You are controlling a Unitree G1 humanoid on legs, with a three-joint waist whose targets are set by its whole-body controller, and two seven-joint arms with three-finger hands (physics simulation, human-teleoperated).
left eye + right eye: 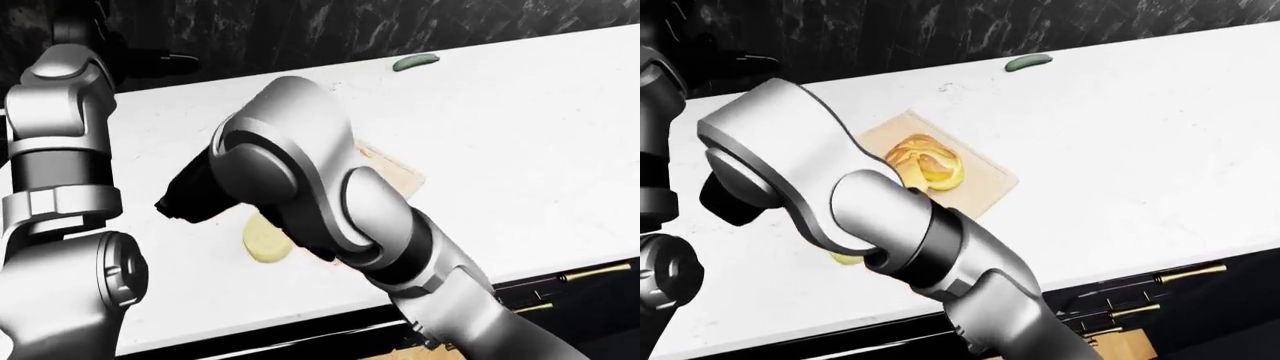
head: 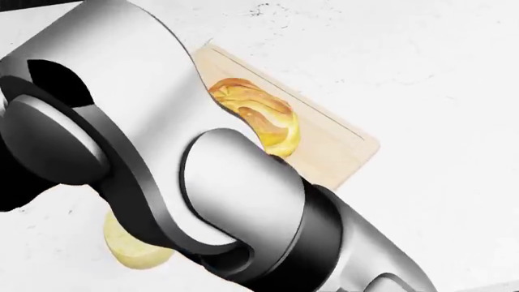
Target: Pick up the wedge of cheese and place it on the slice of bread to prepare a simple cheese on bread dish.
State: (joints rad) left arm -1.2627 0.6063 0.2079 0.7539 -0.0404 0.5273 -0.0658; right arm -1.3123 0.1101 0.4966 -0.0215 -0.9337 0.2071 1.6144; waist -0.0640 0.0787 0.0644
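The cheese [image 2: 134, 250] lies on the counter [image 1: 1120, 142] just beside the cutting board [image 2: 341, 152] bearing the bread [image 1: 925, 169]; the right arm [image 2: 202, 182] hides most of it, finger state cannot be told

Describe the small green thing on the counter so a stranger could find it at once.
On the white counter, look toward the top edge where it meets the dark wall, above and right of the wooden cutting board. The green item lies alone there, small and elongated, the only green thing in view.
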